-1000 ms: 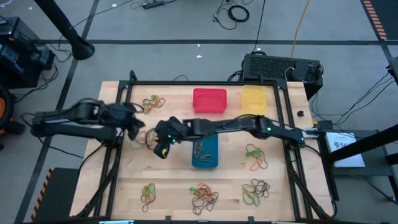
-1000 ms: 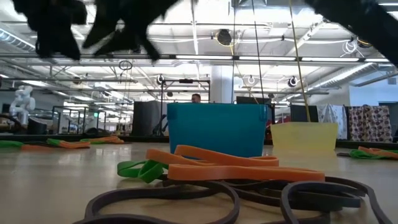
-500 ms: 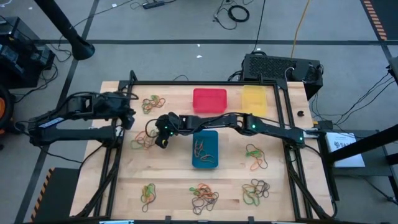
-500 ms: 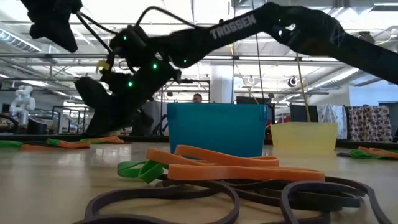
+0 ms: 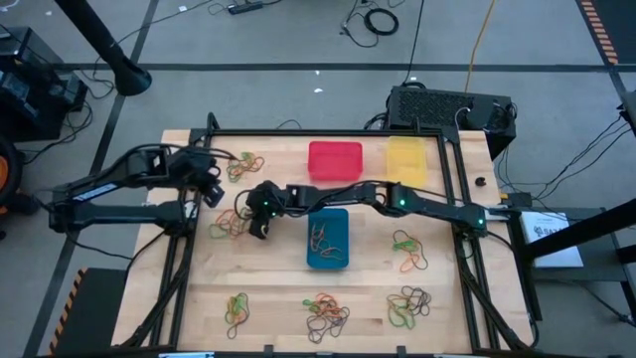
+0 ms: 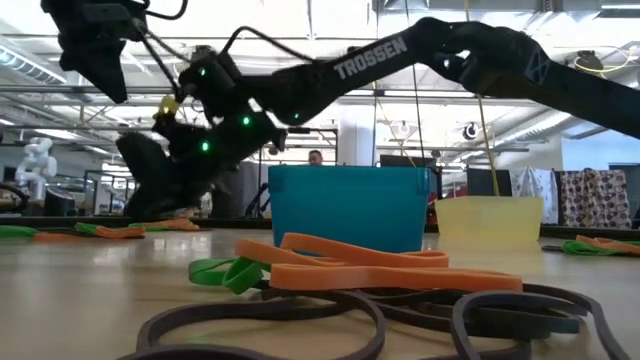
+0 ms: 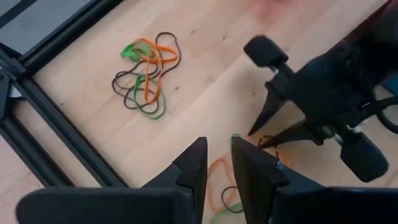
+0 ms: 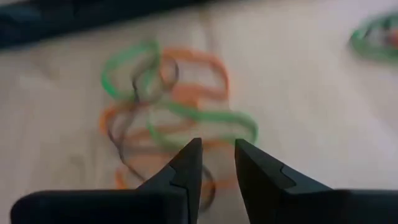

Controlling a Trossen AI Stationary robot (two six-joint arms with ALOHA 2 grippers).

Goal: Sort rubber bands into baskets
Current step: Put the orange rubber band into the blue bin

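Although the right arm reached across the table a second ago with its tip just left of the blue basket (image 5: 328, 239), the high view now shows the right gripper (image 5: 256, 225) dropped low over the mixed pile of rubber bands (image 5: 229, 227) at mid-left. The left gripper (image 5: 212, 191) has pulled back toward the far-left corner, near another pile (image 5: 244, 164). The blue basket already holds a few bands; the red basket (image 5: 335, 161) and yellow basket (image 5: 405, 159) sit along the far edge.

From the low view, the right arm slopes down from upper right, its gripper (image 6: 150, 195) now close to the tabletop beside the blue tub (image 6: 349, 208) (half a second ago it hung a little higher). The left gripper (image 6: 95, 50) hangs high at upper left.

The left wrist view shows its own fingers (image 7: 193, 169) nearly together with nothing between them, and the right gripper's tips (image 7: 264, 130) spread over the orange bands.

In the right wrist view, the fingers (image 8: 189, 163) stand a narrow gap apart over blurred green and orange loops (image 8: 168, 106); whether a band is caught between them is hard to say, probably not yet. The shift suggests a fresh pick is starting.
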